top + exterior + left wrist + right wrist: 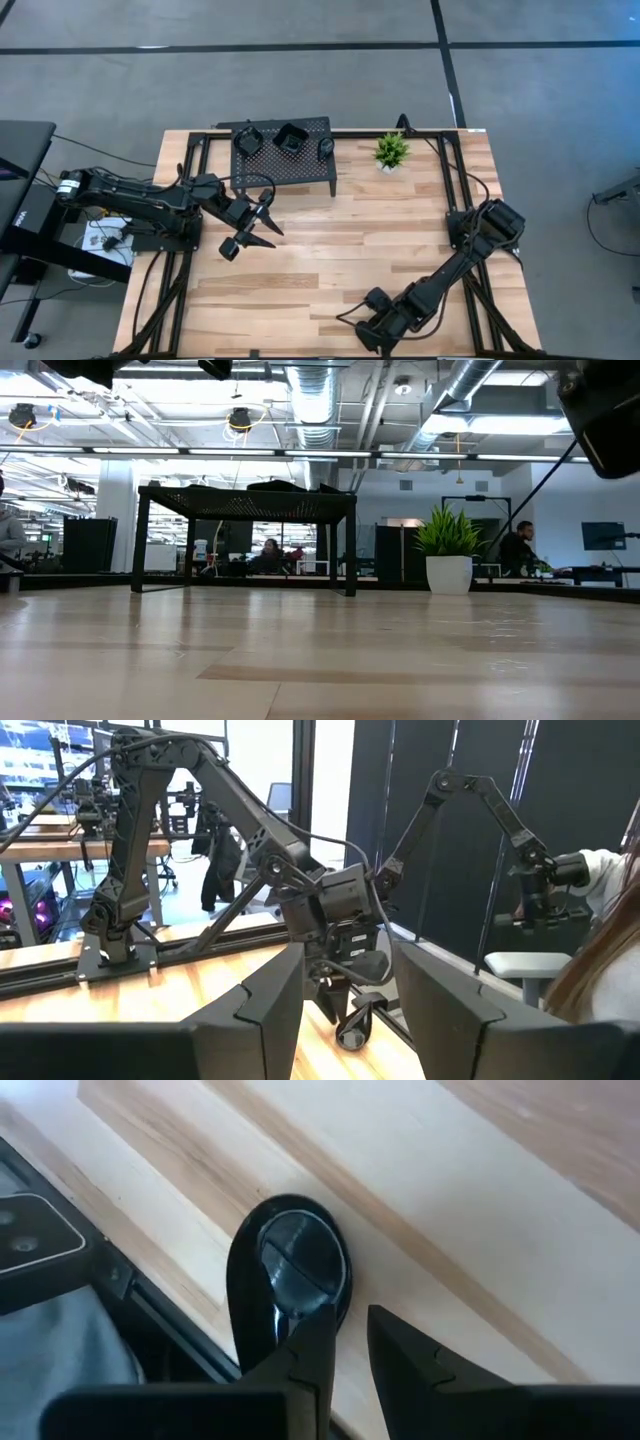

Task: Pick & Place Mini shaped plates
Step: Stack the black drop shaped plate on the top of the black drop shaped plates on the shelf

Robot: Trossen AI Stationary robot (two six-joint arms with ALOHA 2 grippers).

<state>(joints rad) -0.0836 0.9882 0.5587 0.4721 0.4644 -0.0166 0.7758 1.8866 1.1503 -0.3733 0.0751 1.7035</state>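
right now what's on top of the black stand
Three small black plates sit on the stand: a wavy one, a square one and a small roundish one. Under the stand, bare table shows.

On the worktop (330,250) a perforated stand (283,160) stood at the far edge, left of centre, with three mini shaped plates (290,139) lying on its top, and a potted plant (391,152) stood just to its right. The left gripper (252,235) hung in front of the stand, over the worktop's left part. The right gripper (372,335) lay low at the near edge, right of centre, its jaws on the rim of another plate (290,1275) resting on the worktop close to that edge.
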